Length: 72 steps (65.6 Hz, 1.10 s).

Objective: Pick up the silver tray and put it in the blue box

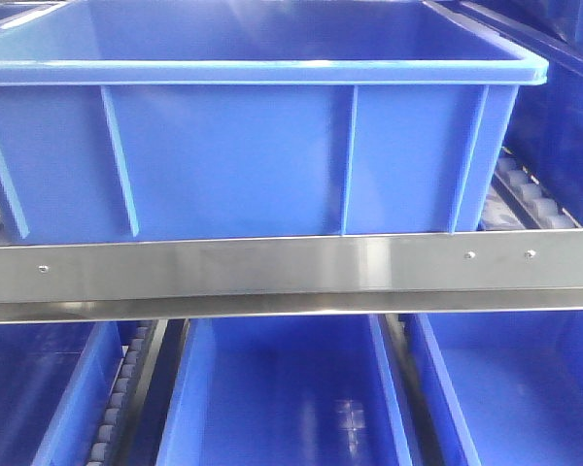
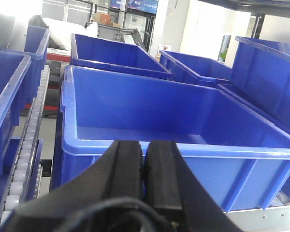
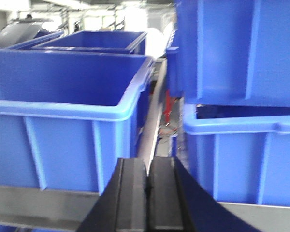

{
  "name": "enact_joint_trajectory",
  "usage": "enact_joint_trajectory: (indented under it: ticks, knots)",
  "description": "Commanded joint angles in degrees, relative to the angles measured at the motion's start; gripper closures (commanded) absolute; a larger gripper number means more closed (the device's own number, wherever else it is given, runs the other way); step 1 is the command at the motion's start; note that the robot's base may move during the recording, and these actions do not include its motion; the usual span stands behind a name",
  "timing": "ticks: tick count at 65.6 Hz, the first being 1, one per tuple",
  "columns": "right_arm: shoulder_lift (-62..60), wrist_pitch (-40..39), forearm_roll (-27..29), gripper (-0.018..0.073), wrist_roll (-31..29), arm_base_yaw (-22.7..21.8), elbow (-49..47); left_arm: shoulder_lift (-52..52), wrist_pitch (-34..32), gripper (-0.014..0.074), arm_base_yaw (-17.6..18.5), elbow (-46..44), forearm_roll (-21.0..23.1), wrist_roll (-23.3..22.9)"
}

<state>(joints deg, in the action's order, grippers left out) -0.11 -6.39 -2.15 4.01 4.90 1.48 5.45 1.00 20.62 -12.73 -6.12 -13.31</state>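
Note:
The blue box (image 1: 233, 155) fills the front view, a deep ribbed crate with a thick rim standing on the shelf. In the left wrist view the blue box (image 2: 135, 104) lies just ahead, and what shows of its inside is bare. My left gripper (image 2: 145, 144) is shut with nothing in it, its black fingers pressed together in front of the near rim. The right gripper (image 3: 148, 160) is also shut and holds nothing; it sits at the box's (image 3: 63, 130) right front corner. The silver tray is out of view.
A flat steel rail with screws (image 1: 272, 262) runs across the shelf front, with narrower blue bins (image 1: 282, 388) below it. Roller tracks (image 2: 26, 145) flank the box. A thin grey metal strip (image 3: 152, 121) runs between the box and stacked blue crates (image 3: 241, 48) on the right.

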Motion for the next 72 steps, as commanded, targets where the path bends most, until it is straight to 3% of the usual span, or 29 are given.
enact_joint_trajectory:
  ticks: [1,63,72]
  knots:
    - [-1.7,-4.6,0.2,0.0508,-0.9,-0.9,-0.9,0.6,-4.6,0.0603,0.3,-1.7,0.4,-0.1]
    - [-1.7,-4.6,0.2,0.0508,-0.9,-0.9,-0.9,0.6,-4.6,0.0603,0.3,-1.7,0.4,-0.1]
    - [-1.7,-4.6,0.2,0.0508,-0.9,-0.9,-0.9,0.6,1.4,0.0602,-0.5,-1.5,-6.7,0.1]
